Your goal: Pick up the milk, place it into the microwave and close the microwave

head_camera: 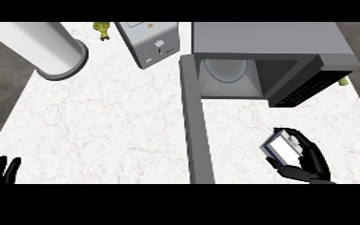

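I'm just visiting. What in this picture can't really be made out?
Head view:
milk: partly covered by the right hand curled round it; no label readable.
left hand: cut by the lower left edge; only fingers show.
yellow-green thing: mostly hidden behind the microwave.
small yellow-green object near the top: too small to identify.

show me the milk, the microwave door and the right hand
milk (280,146), head view, white side face
microwave door (197,133), head view, middle of its grey edge
right hand (314,160), head view, fingers behind the milk
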